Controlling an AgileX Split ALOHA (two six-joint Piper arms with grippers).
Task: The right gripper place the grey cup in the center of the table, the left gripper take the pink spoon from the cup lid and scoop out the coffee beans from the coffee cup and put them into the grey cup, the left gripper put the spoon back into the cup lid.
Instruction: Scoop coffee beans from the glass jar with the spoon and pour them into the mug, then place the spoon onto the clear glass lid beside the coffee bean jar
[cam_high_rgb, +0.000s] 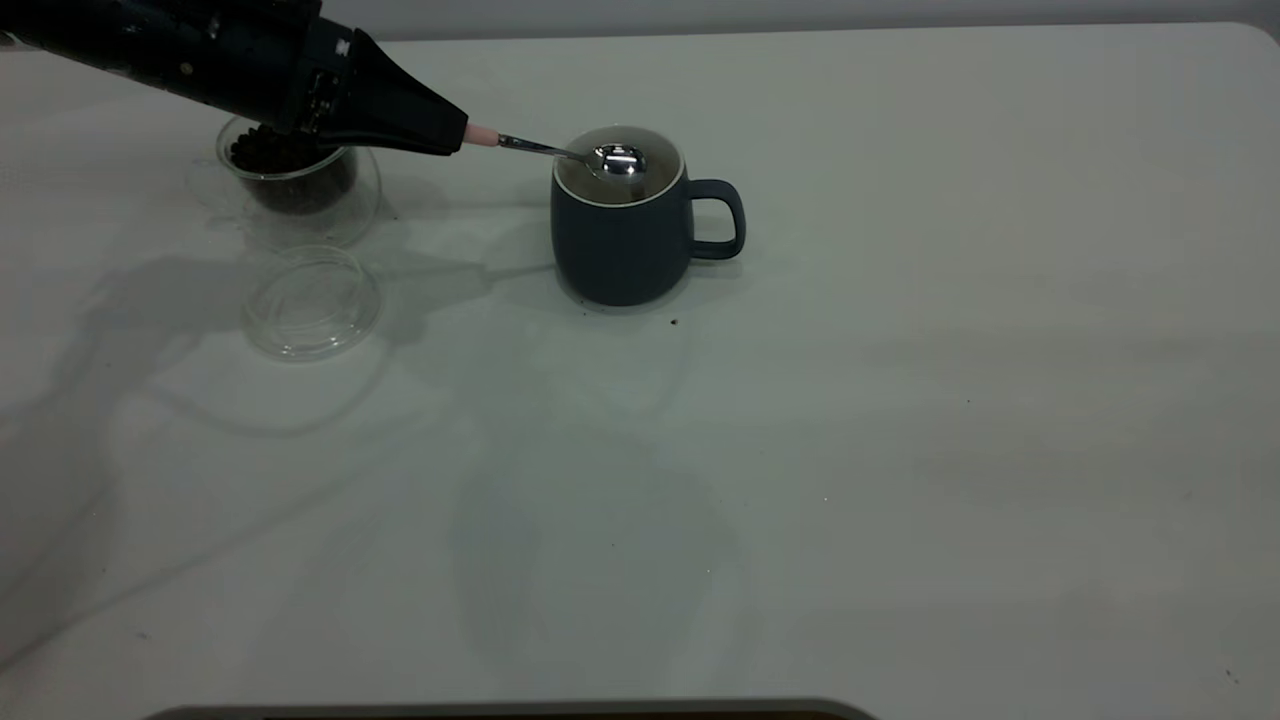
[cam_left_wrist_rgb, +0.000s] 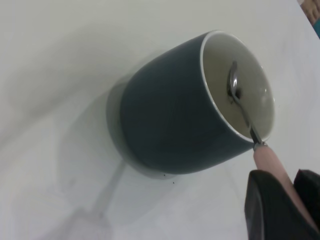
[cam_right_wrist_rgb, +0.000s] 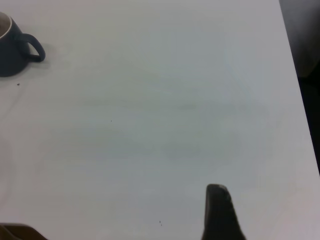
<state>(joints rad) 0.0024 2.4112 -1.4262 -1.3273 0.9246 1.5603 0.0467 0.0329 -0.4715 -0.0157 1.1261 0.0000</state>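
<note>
Left gripper (cam_high_rgb: 455, 135) shut tight on the pink handle of the spoon (cam_high_rgb: 560, 152), holding it far back so the metal shaft and bowl reach out over the grey cup (cam_high_rgb: 622, 235). In the left wrist view the spoon bowl (cam_left_wrist_rgb: 234, 86) sits inside the cup mouth, below the rim, shaft leaning against or just above the pale lip; cannot tell which. Whether beans remain in the bowl: not clear, only a dark speck shows.

Near to far from the exterior camera: open table (cam_high_rgb: 900, 450); then the lid (cam_high_rgb: 312, 300), clear, lying flat and without the spoon; one stray bean or crumb (cam_high_rgb: 674, 322) just in front of the cup; grey cup near table centre, upright, handle toward the right arm's side; farthest, the coffee cup (cam_high_rgb: 296, 172), clear glass with dark beans, partly behind the left arm.

Right gripper: only one fingertip (cam_right_wrist_rgb: 220, 212) shows in its wrist view, well away from the cup; it is mostly open.

Handling judgement: spoon is light, stiff, thin, the metal part slick. The pink handle is the right place to hold, as now. Long overhang means small wrist tilt moves the bowl a lot. The lid looks light and likely to slide when the spoon is laid back in; set down gently, no push sideways. Glass coffee cup fragile; keep clear of it.
</note>
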